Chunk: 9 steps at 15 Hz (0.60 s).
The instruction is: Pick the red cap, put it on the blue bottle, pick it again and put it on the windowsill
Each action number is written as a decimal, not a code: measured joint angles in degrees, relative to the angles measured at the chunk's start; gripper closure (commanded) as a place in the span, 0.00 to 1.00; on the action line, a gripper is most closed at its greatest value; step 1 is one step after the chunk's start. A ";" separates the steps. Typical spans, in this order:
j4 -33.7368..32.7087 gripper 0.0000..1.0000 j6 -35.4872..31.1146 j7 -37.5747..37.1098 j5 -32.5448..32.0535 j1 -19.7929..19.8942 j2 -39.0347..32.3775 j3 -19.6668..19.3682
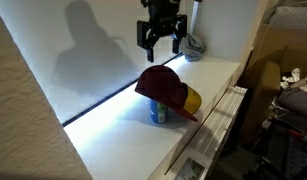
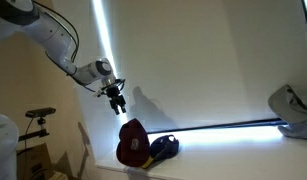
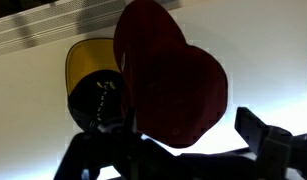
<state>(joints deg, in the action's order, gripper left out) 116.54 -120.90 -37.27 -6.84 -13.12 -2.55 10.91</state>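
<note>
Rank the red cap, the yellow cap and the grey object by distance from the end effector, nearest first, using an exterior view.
Measured from the end effector in an exterior view:
1. red cap: just below it.
2. yellow cap: beside the red cap, down and to the right.
3. grey object: far off at the right edge of the picture.

An exterior view sits high and close, looking down along the long flat white windowsill at the dark red fabric baseball cap. An exterior view stands low, farther back, facing the window; same cap. Wrist view looks down on the cap, very near. All three share it.
</note>
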 measured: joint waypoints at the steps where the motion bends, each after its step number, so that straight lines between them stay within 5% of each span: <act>1: 0.21 0.00 -0.71 -2.59 -2.49 -0.02 0.00 0.00; 4: 1.49 0.00 -3.32 -11.32 -10.22 0.00 -0.04 -0.07; 9: 1.91 0.00 -3.79 -12.13 -10.21 -0.02 -0.10 -0.05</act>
<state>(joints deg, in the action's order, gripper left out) 118.46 -124.69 -49.40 -17.06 -13.14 -2.65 10.86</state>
